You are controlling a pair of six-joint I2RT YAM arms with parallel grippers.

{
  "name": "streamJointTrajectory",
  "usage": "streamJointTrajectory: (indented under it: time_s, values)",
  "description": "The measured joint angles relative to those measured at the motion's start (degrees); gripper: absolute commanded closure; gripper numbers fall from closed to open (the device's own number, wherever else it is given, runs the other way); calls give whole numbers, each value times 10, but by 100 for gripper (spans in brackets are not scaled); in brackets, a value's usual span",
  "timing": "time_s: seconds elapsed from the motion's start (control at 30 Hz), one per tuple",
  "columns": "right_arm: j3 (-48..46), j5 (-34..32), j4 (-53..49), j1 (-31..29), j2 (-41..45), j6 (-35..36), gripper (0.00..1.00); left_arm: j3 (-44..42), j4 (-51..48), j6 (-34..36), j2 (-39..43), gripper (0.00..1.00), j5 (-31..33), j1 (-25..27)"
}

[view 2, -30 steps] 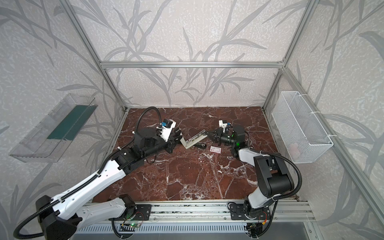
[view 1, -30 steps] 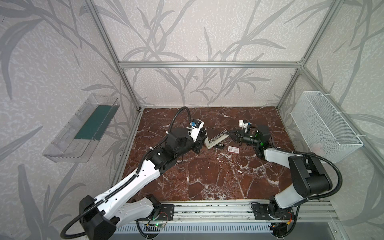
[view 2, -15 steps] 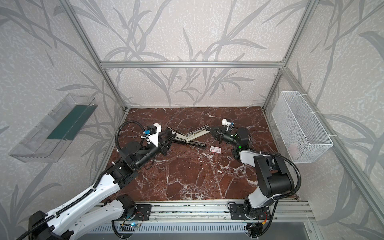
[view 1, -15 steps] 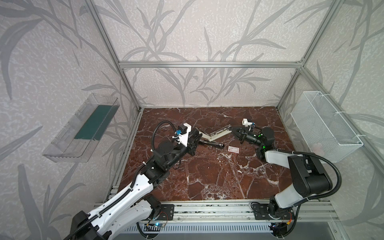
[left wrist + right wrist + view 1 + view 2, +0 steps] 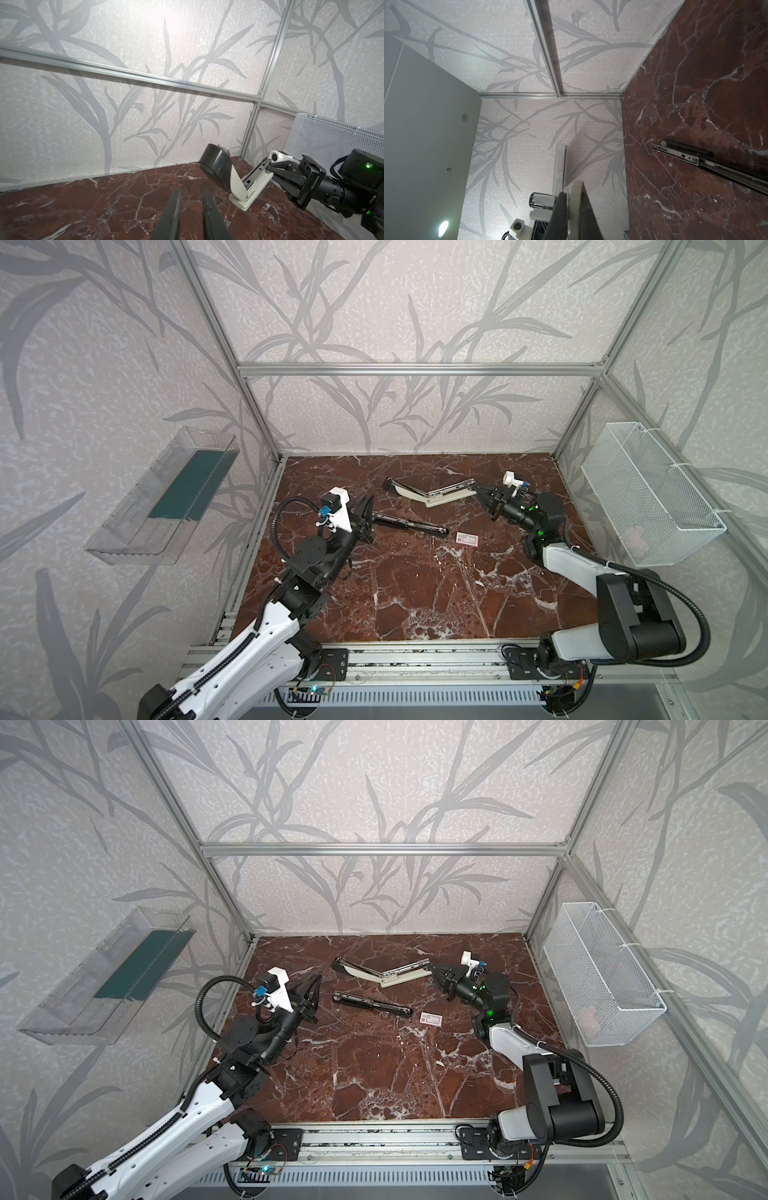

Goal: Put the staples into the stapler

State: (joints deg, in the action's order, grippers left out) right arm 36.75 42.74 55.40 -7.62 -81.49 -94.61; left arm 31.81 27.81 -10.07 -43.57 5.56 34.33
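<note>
my left gripper: jaws a little apart, nothing between them, only the marble table past the tips. in both top views it hangs just off the near end of the black stapler, close but, as far as i can judge from above, not touching it.

my right gripper: jaws clenched on the thin base plate of the beige stapler. that one is hinged open in a v, with its black-capped arm reaching out to the left. it is the one i am meant to fill.

the black stapler lies flat near the middle of the table, and a silver rail shows along it in my right wrist view. the small white box with red print sits just beside its far end. i see no loose strip of staples anywhere.

so i judge this to be early work: the beige stapler is in hand, but the staples are not. next, my right should keep holding the beige stapler open. my left should go to the box.
</note>
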Motion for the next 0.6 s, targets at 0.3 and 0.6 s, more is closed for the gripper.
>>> streamJointTrajectory:
  time_s: [0.3,0.6]
  values:
    - [0,-24,-25,0,21,21,100,0,-13,-21,-12,35,11,0]
    - [-48,-49,-18,-14,22,71,100,0,-119,-98,-3,21,21,0]
